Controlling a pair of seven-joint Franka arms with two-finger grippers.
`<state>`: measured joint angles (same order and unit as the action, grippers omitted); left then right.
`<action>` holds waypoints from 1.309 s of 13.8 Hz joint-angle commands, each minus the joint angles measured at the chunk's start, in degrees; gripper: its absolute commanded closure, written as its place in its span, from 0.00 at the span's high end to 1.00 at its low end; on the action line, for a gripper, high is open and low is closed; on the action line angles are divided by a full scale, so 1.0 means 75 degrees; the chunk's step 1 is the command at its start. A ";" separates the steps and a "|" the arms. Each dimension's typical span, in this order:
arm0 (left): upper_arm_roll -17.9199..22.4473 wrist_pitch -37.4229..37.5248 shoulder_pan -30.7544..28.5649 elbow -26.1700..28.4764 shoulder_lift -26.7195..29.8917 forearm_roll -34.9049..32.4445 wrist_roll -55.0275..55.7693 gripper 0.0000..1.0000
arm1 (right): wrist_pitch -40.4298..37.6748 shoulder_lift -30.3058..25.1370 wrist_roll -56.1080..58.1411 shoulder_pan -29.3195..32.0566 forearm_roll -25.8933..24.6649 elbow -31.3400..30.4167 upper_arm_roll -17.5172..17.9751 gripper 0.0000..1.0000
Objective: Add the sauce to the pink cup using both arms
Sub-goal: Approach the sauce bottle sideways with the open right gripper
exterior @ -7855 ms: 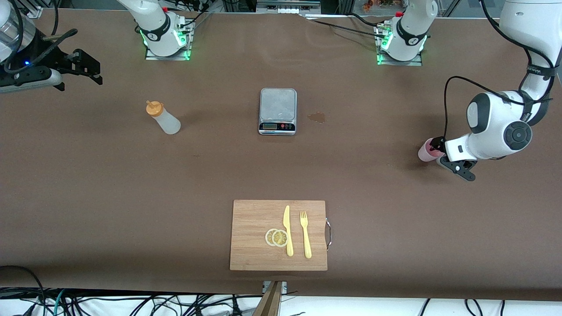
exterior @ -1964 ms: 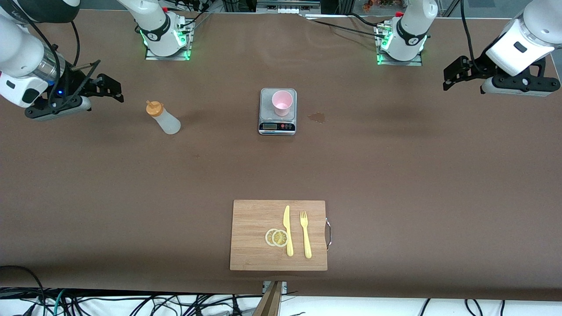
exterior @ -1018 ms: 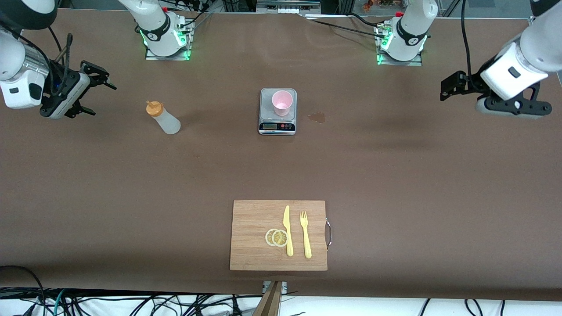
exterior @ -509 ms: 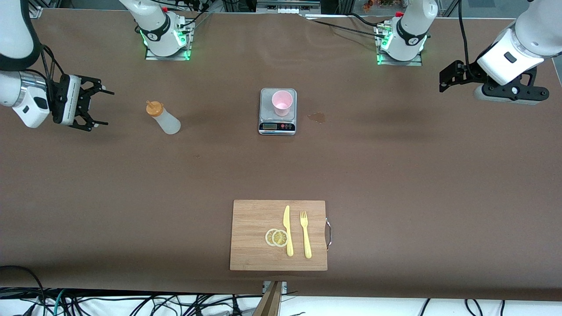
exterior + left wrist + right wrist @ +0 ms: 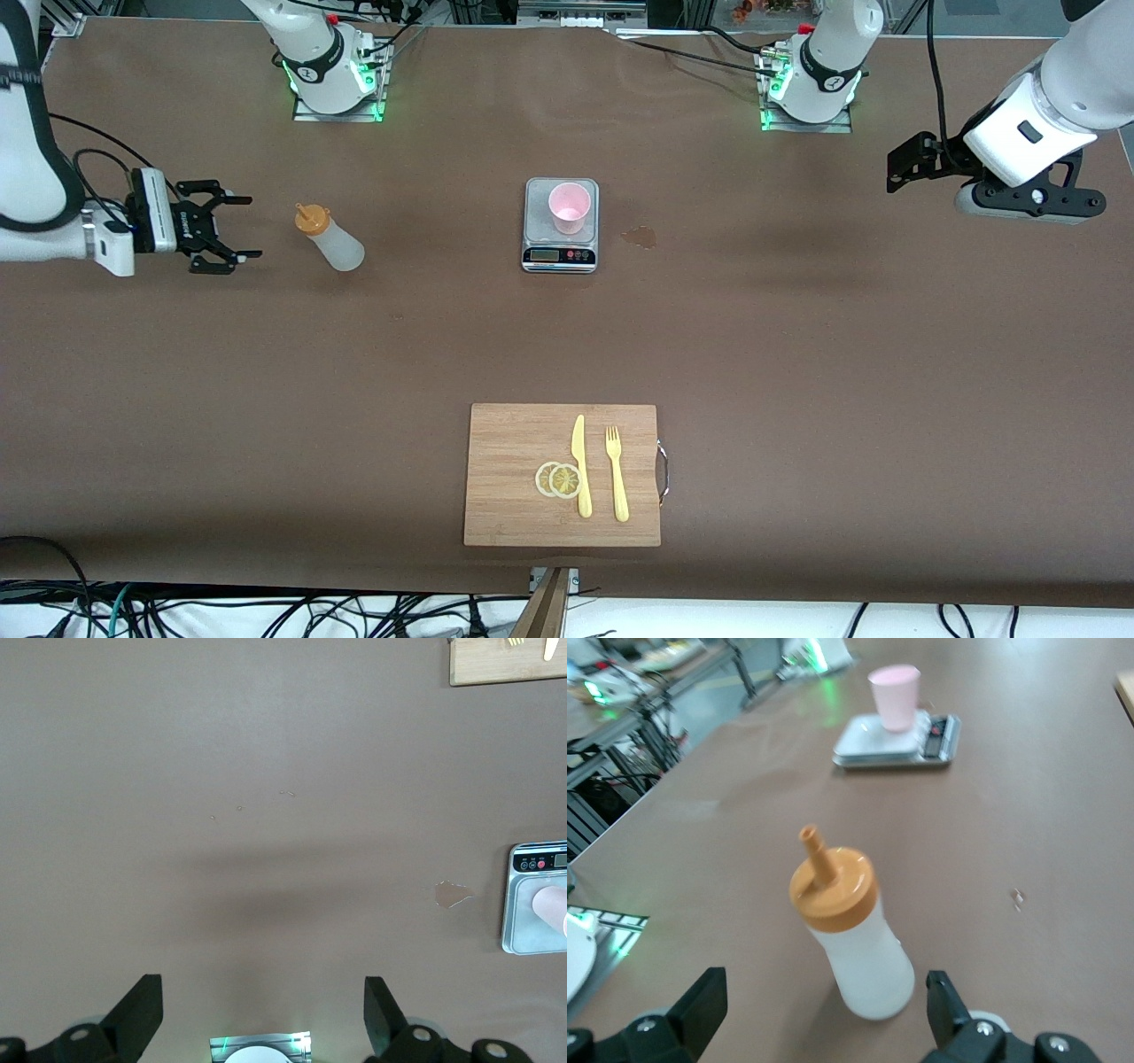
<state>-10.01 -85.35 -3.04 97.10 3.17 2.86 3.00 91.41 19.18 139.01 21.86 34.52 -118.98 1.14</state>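
right gripper [image 5: 235, 227]: fingers spread wide, still coming down over the table, holding nothing
squeeze bottle [image 5: 329, 237]: upright, just ahead of that gripper's fingertips, not touching
pink cup [image 5: 569, 206]: sitting on the kitchen scale [image 5: 561, 255], well past the bottle
left gripper [image 5: 897, 165]: splayed, up over its own end of the table, waiting

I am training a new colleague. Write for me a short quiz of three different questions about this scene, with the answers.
1. True or false: the pink cup stands on the scale.
2. Which gripper is nearer the squeeze bottle? A) left gripper B) right gripper
3. Fill in: the knife and fork lie on the ______.

Key
1. True.
2. B; its fingers are open, still higher than the bottle, not touching it. The left gripper waits, open, over the left arm's end of the table.
3. Cutting board, beside the lemon slices.
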 commanded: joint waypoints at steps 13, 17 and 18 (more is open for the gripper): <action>-0.0189 0.0259 -0.0052 -0.0256 -0.0212 -0.0183 -0.0095 1.00 | -0.0574 0.2435 0.3121 0.0272 0.1467 0.0079 0.0035 1.00; -0.0224 0.0318 -0.0052 -0.0244 -0.0177 -0.0171 -0.0083 1.00 | -0.0539 0.2458 0.3192 0.0120 0.1667 -0.0027 0.0082 1.00; -0.0224 0.0318 -0.0040 -0.0244 -0.0177 -0.0171 -0.0071 1.00 | -0.0539 0.2482 0.3192 0.0120 0.1667 -0.0027 0.0082 1.00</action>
<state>-11.04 -84.41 -3.03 97.02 2.51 2.86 3.00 87.67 37.49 157.08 23.06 45.69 -118.49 1.97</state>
